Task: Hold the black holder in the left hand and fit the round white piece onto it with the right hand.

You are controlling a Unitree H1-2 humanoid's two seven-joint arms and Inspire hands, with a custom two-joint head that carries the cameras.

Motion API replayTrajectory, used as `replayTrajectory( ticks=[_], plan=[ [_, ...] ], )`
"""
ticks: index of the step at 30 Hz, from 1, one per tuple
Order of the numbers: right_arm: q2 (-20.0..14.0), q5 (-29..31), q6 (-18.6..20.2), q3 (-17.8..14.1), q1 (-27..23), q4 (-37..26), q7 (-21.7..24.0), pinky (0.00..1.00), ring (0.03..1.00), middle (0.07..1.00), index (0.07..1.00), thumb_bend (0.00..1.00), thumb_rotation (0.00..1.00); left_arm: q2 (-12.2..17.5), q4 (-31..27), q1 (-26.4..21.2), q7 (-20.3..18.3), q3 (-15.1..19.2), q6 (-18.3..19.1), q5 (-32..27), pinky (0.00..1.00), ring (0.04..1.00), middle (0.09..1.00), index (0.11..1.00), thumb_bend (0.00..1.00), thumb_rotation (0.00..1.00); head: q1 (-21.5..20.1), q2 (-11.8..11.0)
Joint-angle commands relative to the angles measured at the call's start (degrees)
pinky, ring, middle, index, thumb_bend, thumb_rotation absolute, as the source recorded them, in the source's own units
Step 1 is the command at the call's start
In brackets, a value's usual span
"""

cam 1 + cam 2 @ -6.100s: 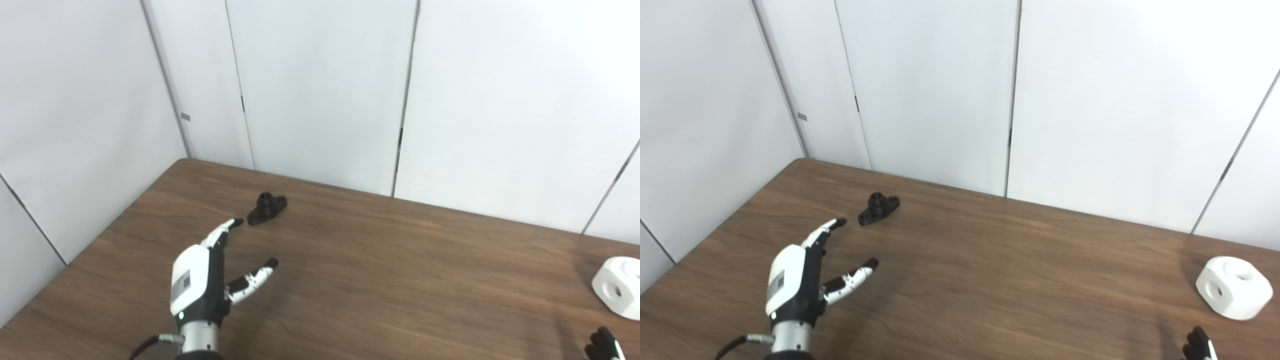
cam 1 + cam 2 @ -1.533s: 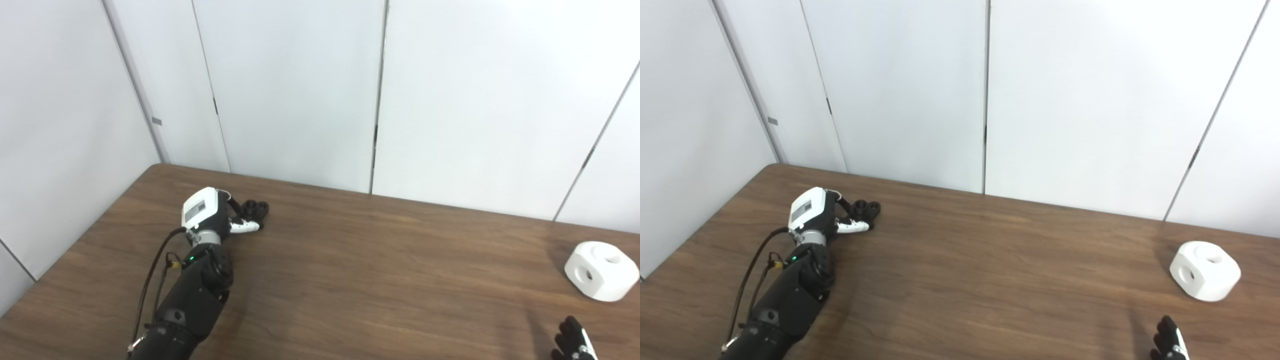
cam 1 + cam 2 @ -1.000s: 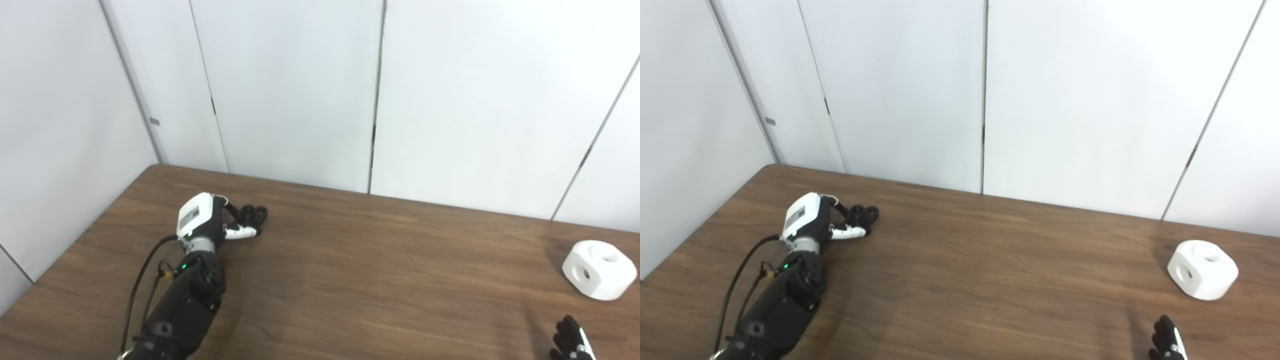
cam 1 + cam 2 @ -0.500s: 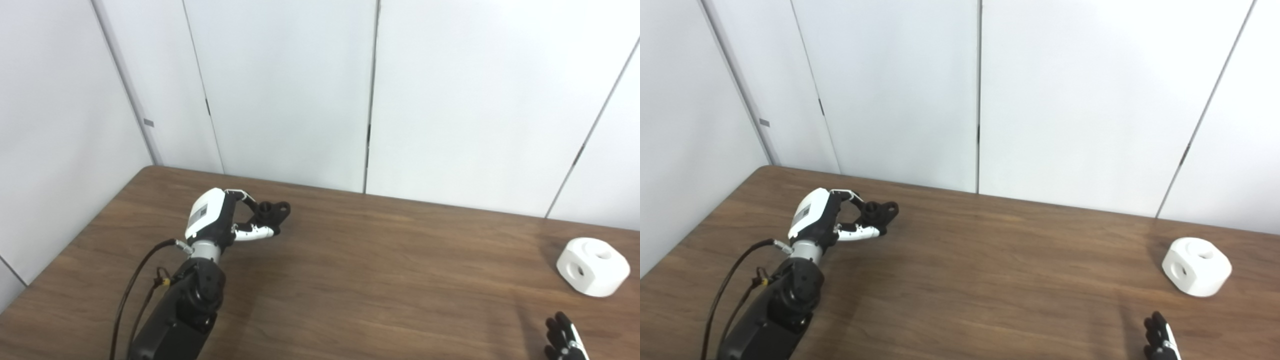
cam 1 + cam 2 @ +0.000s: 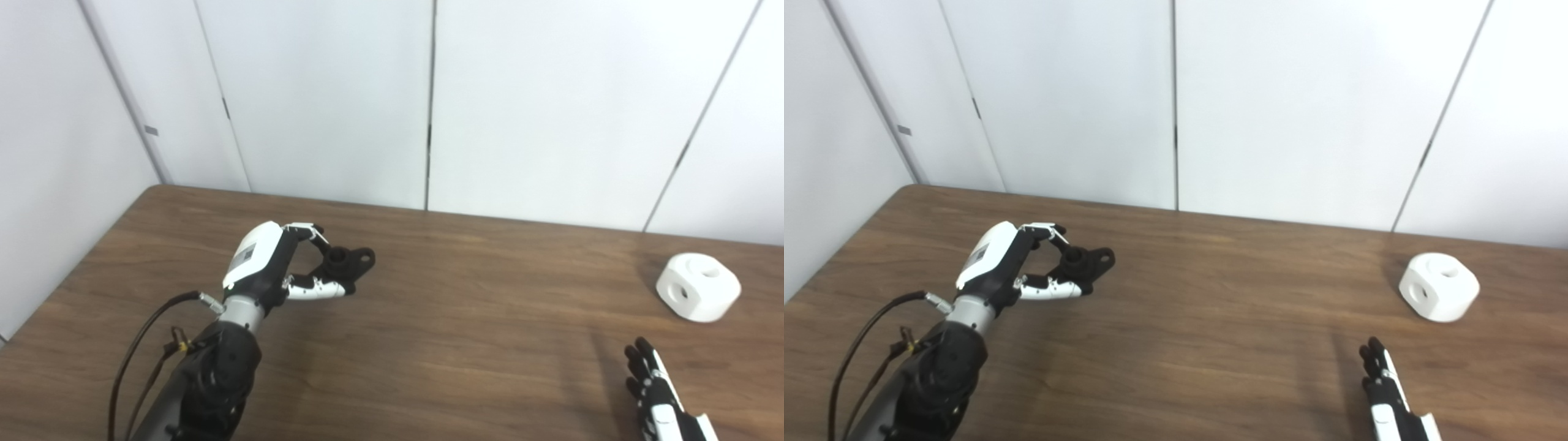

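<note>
Two arms come up from the bottom edge, and the one on the left is doing all the work. At far left a black cable (image 5: 144, 343) loops along the dark forearm, which leads up to the left robot hand (image 5: 278, 269) with its white back plate facing the camera. That left robot hand is grasping the black holder (image 5: 347, 263) — fingers curled over the top of it and the thumb (image 5: 315, 290) pressed in from below. The holder looks lifted clear of the desk (image 5: 441, 318), tilted a bit, with its flat flange and a mounting hole pointing off to the right; a faint shadow sits on the wood under the hand.

Middle of the brown wood-grain desk is just bare surface, backed by white wall panels (image 5: 331, 98) with dark vertical seams.

Over on the right, the round white piece (image 5: 698, 287) sits on the desk near the back edge, well apart from the holder. It's a chunky rounded block with a hole on top and another in its side face. In front of it, near the bottom edge, the right robot hand (image 5: 1387, 392) is only partly in frame — fingers stretched out straight and close together, pointing toward the back, released and holding nothing, not touching the white piece.
</note>
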Motion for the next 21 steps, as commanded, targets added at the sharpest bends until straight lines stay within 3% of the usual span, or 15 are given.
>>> replayTrajectory(
  ticks=[1,9,13,21],
  plan=[
    [2.05,-0.53,-0.14,0.16,-1.26,-2.87,-0.6,1.0,1.0,0.98,0.986,0.48,1.0,-0.08,-3.28,-0.68,-1.61,0.23,0.09,2.05,0.79,0.894,0.821,0.488,0.51,0.05,-0.88,0.59],
    [3.54,-2.79,2.78,1.76,-2.22,-4.68,-1.91,1.0,1.0,0.972,0.977,0.5,1.0,-0.05,-8.74,2.5,-8.48,-4.03,-1.62,4.97,0.83,0.915,0.829,0.488,0.51,0.06,-5.7,2.97],
    [4.17,-3.43,3.74,2.59,-2.82,-5.16,-2.94,1.0,1.0,0.973,0.979,0.51,1.0,-0.7,-8.96,3.96,-8.53,-5.42,-4.55,5.03,0.83,0.915,0.825,0.488,0.51,0.06,-7.62,4.38],
    [5.45,-3.92,7.14,4.05,-4.08,-6.93,-5.53,1.0,1.0,0.971,0.983,0.55,1.0,-3.54,-10.79,6.51,-10.8,-9.46,-5.87,5.4,0.84,0.934,0.84,0.489,0.51,0.06,-10.08,6.58]
  ],
)
